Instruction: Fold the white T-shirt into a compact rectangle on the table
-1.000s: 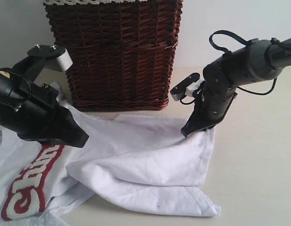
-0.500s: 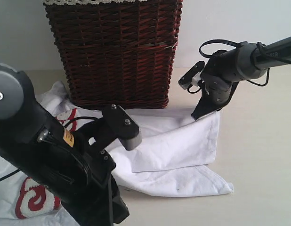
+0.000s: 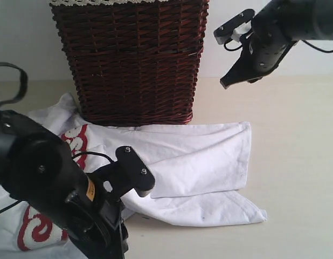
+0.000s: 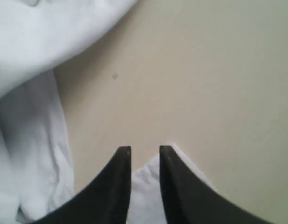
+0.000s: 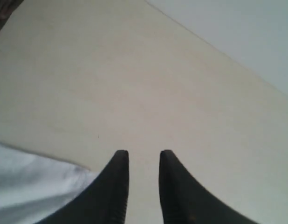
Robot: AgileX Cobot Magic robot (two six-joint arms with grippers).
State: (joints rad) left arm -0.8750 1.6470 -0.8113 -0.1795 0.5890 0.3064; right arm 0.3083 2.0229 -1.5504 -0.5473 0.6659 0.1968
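1. On the table (image 3: 296, 162), in front of a wicker basket (image 3: 129, 59), lies the shirt (image 3: 199, 156). It is part-folded: a doubled white panel stretches rightward, and red lettering (image 3: 75, 141) shows at the left.
2. Left gripper (image 4: 145, 150) hovers low at the shirt's near edge, jaws slightly apart and gripping nothing. A white cloth corner lies just beneath its tips.
3. Right gripper (image 5: 144, 154) hangs high beside the basket, well clear of the shirt, jaws slightly apart and empty, with bare table below.
4. The cloth looks thin, light and limp. It would likely sag, crease and slide easily, though it is not fragile.
5. The best holds seem to be corners and hems, such as the near right corner (image 3: 261, 217), pinching both layers together.
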